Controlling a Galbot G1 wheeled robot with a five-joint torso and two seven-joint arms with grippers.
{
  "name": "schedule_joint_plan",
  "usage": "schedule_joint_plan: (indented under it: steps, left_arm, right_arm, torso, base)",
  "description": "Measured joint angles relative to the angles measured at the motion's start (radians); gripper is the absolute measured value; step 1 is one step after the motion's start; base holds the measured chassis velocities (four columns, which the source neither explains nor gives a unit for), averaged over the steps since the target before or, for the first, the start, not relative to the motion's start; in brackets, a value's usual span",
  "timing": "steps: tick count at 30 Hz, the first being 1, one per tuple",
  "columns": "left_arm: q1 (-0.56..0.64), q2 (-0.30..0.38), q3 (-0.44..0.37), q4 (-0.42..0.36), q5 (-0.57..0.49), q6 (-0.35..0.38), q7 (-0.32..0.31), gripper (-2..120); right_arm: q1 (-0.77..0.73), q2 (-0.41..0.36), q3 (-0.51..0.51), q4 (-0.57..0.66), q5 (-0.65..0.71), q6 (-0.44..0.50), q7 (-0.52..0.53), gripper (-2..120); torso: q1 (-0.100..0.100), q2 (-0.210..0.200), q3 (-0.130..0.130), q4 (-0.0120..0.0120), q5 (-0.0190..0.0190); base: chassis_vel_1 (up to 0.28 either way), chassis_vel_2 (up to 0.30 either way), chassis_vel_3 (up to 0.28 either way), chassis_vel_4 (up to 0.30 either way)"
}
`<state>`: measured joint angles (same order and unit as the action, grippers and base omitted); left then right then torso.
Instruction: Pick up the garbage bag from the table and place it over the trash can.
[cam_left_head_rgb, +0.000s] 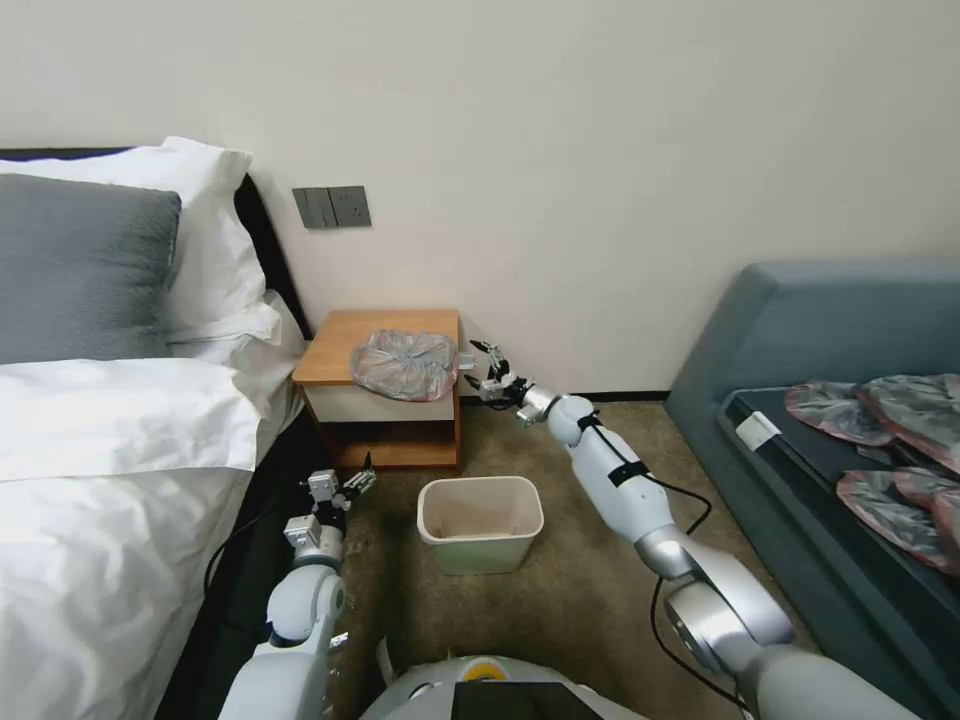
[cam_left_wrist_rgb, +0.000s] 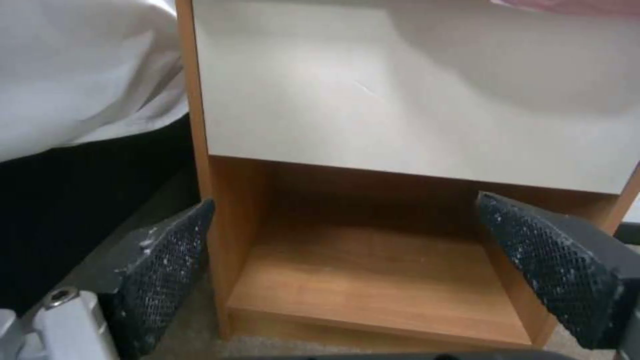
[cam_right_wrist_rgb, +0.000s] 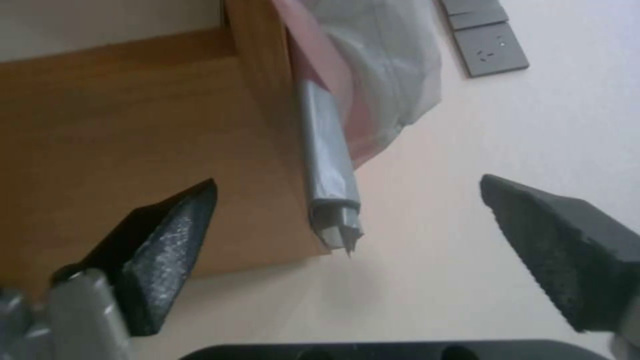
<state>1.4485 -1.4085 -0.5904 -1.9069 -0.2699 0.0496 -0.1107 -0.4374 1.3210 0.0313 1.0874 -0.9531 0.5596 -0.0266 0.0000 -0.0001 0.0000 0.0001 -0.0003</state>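
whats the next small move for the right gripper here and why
Probably ease the right gripper forward onto the folded corner of the garbage bag that overhangs the table edge, then close. Its fingers are open, level with that corner and just short of it. The left gripper waits open, low, beside the trash can.

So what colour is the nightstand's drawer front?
White, set under the orange-brown top of the table; the drawer front shows best in the left wrist view.
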Motion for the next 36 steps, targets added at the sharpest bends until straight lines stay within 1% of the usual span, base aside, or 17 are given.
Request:
schedule_joint_plan:
  steps: [3,4,5,6,7,9,11,13,14,16,18,21,22,25,27,34,36]
  left_arm:
    - [-0.003,-0.004,0.003,0.000,0.000,-0.002,-0.002,100]
    - [-0.003,-0.004,0.003,0.000,0.000,-0.002,-0.002,100]
    - [-0.004,-0.005,0.005,0.000,0.000,-0.002,-0.003,100]
    - [-0.006,-0.006,0.007,0.001,0.000,-0.002,-0.003,100]
    - [-0.006,-0.006,0.007,0.001,0.000,-0.002,-0.003,100]
    - [-0.007,-0.007,0.010,0.004,0.001,-0.002,-0.004,100]
    - [-0.008,-0.007,0.010,0.005,0.001,-0.002,-0.004,100]
    - [-0.008,-0.008,0.011,0.007,0.002,-0.002,-0.004,100]
    - [-0.008,-0.008,0.011,0.007,0.002,-0.002,-0.004,100]
    - [-0.008,-0.010,0.012,0.007,0.002,-0.002,-0.004,100]
    - [-0.008,-0.010,0.012,0.007,0.003,-0.002,-0.005,100]
    - [-0.007,-0.009,0.012,0.007,0.003,-0.002,-0.005,100]
    - [-0.007,-0.009,0.012,0.007,0.003,-0.002,-0.005,100]
    - [-0.006,-0.010,0.012,0.007,0.004,-0.002,-0.005,100]
    - [-0.005,-0.011,0.013,0.007,0.004,-0.002,-0.005,100]
    - [-0.003,-0.011,0.009,0.005,0.005,-0.002,-0.007,100]
    - [-0.003,-0.009,0.003,0.006,0.004,-0.003,-0.007,100]
  right_arm:
    - [0.005,-0.004,-0.016,-0.005,0.006,0.000,-0.005,82]
    - [0.005,-0.004,-0.016,-0.005,0.006,0.000,-0.005,82]
    - [0.005,-0.004,-0.019,-0.005,0.006,0.000,-0.006,79]
    - [0.005,-0.002,-0.021,-0.005,0.006,-0.001,-0.008,72]
    - [0.005,-0.002,-0.021,-0.005,0.006,-0.001,-0.008,72]
    - [0.008,-0.001,-0.022,-0.005,0.006,-0.001,-0.012,61]
    - [0.010,-0.001,-0.022,-0.005,0.006,-0.001,-0.013,57]
    - [0.014,-0.003,-0.026,-0.007,0.006,-0.002,-0.014,47]
    - [0.014,-0.003,-0.026,-0.007,0.006,-0.002,-0.014,47]
    - [0.014,-0.003,-0.027,-0.007,0.007,-0.002,-0.016,36]
    - [0.012,-0.003,-0.027,-0.007,0.007,-0.002,-0.016,32]
    - [0.008,-0.002,-0.027,-0.006,0.007,-0.003,-0.016,17]
    - [0.008,-0.002,-0.027,-0.006,0.007,-0.003,-0.016,17]
    - [0.005,-0.001,-0.027,-0.005,0.008,-0.003,-0.017,4]
    - [0.003,-0.001,-0.027,-0.004,0.009,-0.003,-0.017,0]
    - [-0.010,-0.009,-0.025,0.017,0.026,-0.009,-0.023,0]
    - [-0.029,-0.029,-0.041,0.061,0.095,-0.038,-0.038,0]
  torso:
    - [0.000,0.000,0.000,-0.0003,0.0002]
    - [0.000,0.000,0.000,-0.0003,0.0002]
    - [0.000,0.000,0.000,-0.0003,0.0003]
    - [0.000,0.000,0.000,-0.0002,0.0004]
    - [0.000,0.000,0.000,-0.0002,0.0004]
    - [0.000,0.000,0.000,-0.0001,0.0003]
    - [0.000,0.000,0.000,-0.0001,0.0003]
    - [0.000,0.000,0.000,-0.0002,0.0003]
    - [0.000,0.000,0.000,-0.0002,0.0003]
    - [0.000,0.000,0.000,-0.0001,0.0003]
    - [0.000,0.000,0.000,0.0000,0.0002]
    - [0.000,0.000,0.000,-0.0002,0.0003]
    - [0.000,0.000,0.000,-0.0002,0.0003]
    - [0.000,0.000,0.000,0.0000,0.0003]
    - [0.000,0.000,0.000,-0.0001,0.0003]
    - [0.000,0.000,0.000,-0.0001,0.0003]
    - [0.000,0.000,0.000,0.0000,0.0003]
  base:
    - [0.000,0.000,0.000,0.000]
    - [0.000,0.000,0.000,0.000]
    - [0.000,0.000,0.000,0.000]
    - [0.000,0.000,0.000,0.000]
    - [0.000,0.000,0.000,0.000]
    - [0.000,0.000,0.000,0.000]
    - [0.000,0.000,0.000,0.000]
    - [0.000,0.000,0.000,0.000]
    - [0.000,0.000,0.000,0.000]
    - [0.000,0.000,0.000,0.000]
    - [0.000,0.000,0.000,0.000]
    - [0.000,0.000,0.000,0.000]
    - [0.000,0.000,0.000,0.000]
    - [0.000,0.000,0.000,0.000]
    - [0.000,0.000,0.000,0.000]
    - [0.000,0.000,0.000,0.000]
    - [0.000,0.000,0.000,0.000]
